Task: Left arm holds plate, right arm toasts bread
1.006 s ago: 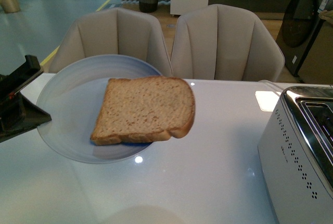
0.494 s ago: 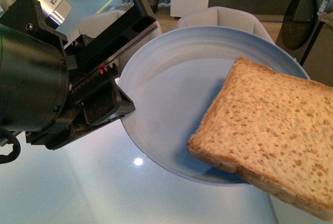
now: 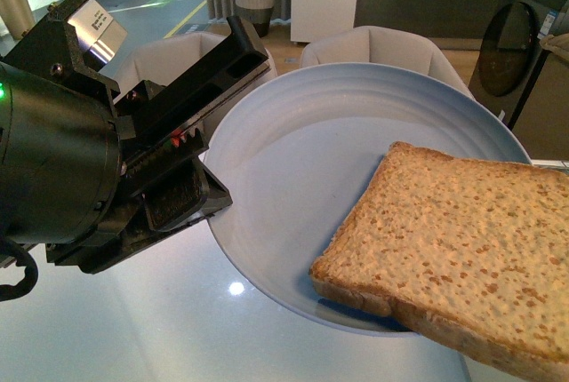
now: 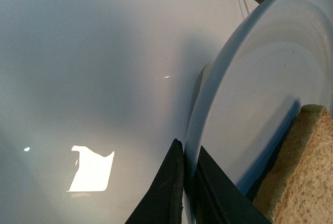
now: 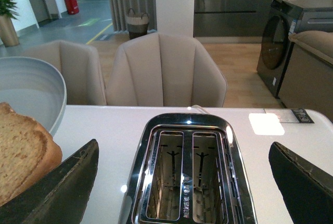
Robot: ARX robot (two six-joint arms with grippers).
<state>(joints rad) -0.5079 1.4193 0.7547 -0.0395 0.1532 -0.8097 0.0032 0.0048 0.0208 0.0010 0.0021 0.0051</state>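
The bread loomed nearest, sliding low and overhanging the rim of the plate — a second earlier the plate was already up off the table. The left end effector pinched that rim, plate lifted and tilted. Beyond, the right end effector was spread before the toaster — bread ready, untaken.

Pale blue-grey plate, faint rings; speckled light-brown bread; black left arm.

2 beige chairs stand behind the white table, a basket beyond.
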